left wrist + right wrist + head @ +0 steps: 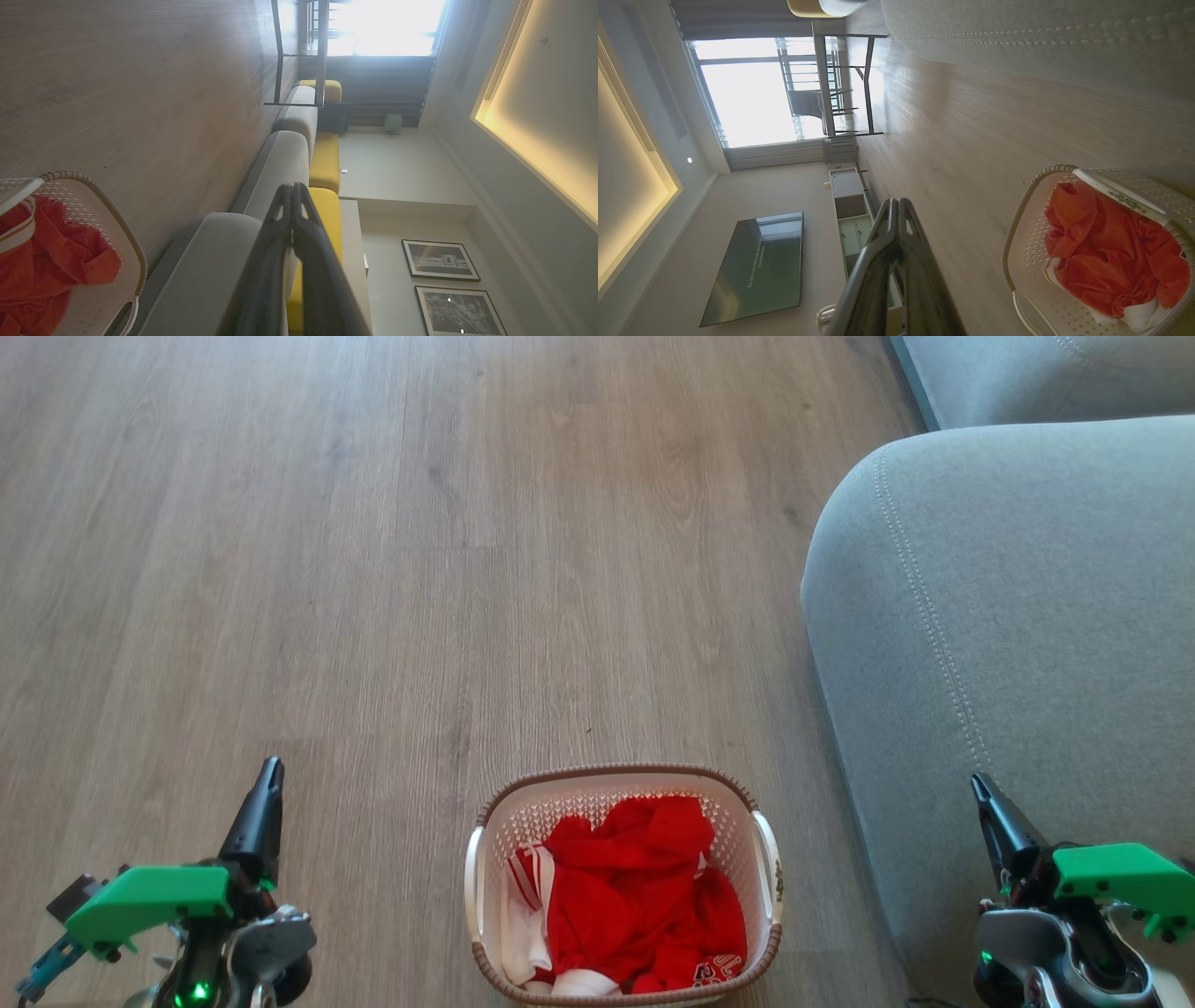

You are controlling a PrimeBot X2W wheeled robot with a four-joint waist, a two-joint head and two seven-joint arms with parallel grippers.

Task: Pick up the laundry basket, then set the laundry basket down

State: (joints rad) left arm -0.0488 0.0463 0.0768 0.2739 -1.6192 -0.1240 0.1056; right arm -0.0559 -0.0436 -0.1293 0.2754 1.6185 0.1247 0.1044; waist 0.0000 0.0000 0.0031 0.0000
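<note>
Sofa [1008,644] close beside basket's [523,821] right

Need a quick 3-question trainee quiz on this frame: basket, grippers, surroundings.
1. True or false: the left gripper grips a handle of the laundry basket.
2. What lies beside the basket on the side of the right gripper? A) grey sofa B) wooden chair C) open drawer
3. Fill in: the basket stands on the wooden ___.
Key: 1 false, it is shut and apart from the basket. 2 A. 3 floor.
</note>
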